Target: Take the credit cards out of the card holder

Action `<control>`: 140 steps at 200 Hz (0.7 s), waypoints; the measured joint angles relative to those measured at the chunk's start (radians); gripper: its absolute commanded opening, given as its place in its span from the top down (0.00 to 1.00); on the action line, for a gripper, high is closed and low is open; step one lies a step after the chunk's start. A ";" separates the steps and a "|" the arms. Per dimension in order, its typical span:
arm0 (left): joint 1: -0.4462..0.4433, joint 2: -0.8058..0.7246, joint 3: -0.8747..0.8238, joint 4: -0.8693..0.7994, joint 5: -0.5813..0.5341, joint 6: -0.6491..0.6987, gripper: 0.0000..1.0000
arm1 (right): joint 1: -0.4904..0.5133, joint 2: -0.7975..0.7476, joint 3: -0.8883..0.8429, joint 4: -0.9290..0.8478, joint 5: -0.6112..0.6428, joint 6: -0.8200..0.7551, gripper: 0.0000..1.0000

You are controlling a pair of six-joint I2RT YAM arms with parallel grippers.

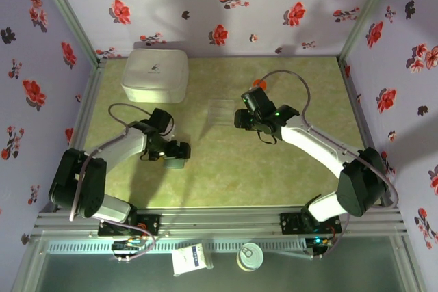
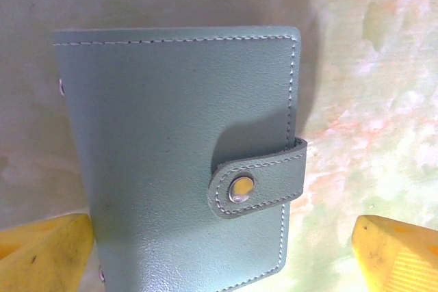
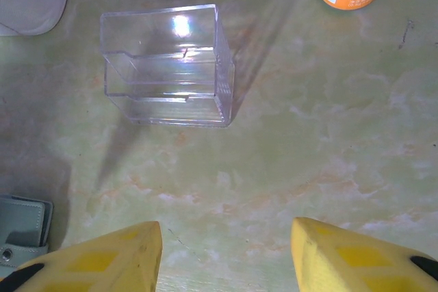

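My left fingers (image 2: 41, 251) stand spread wide, straddling the closed card holder (image 2: 178, 135) lying flat on the bench (image 2: 369, 87). My right fingers (image 3: 102, 261) hang parted, grasping nothing, near a clear plastic box (image 3: 168, 66).

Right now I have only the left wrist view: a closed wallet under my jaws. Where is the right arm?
Observer: The right arm hangs over the middle of the table, to the right of the wallet.
Operator: Is it holding anything?
Observer: No, its jaws stand apart with nothing between them.
Operator: What lies ahead of it?
Observer: A clear plastic box, with no cards showing in it.
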 measured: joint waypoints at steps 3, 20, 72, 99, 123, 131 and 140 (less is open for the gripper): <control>-0.001 0.000 0.000 0.000 -0.005 -0.003 0.03 | 0.000 0.000 0.000 0.000 0.000 0.000 0.47; -0.007 0.006 0.006 -0.019 -0.053 -0.029 0.04 | 0.000 0.002 0.001 -0.001 0.000 0.000 0.47; -0.081 0.114 0.107 -0.063 -0.170 -0.095 0.06 | 0.000 0.002 0.001 -0.014 -0.003 0.000 0.46; -0.111 0.159 0.126 -0.067 -0.195 -0.125 0.06 | 0.002 0.002 0.001 -0.028 -0.003 0.000 0.46; -0.116 0.186 0.128 -0.068 -0.203 -0.143 0.06 | 0.002 -0.001 0.001 -0.035 -0.003 0.000 0.46; -0.116 0.193 0.128 -0.068 -0.204 -0.147 0.06 | 0.002 -0.003 0.001 -0.038 -0.003 0.000 0.46; -0.116 0.198 0.129 -0.067 -0.209 -0.153 0.07 | 0.002 -0.005 0.001 -0.042 -0.003 0.000 0.46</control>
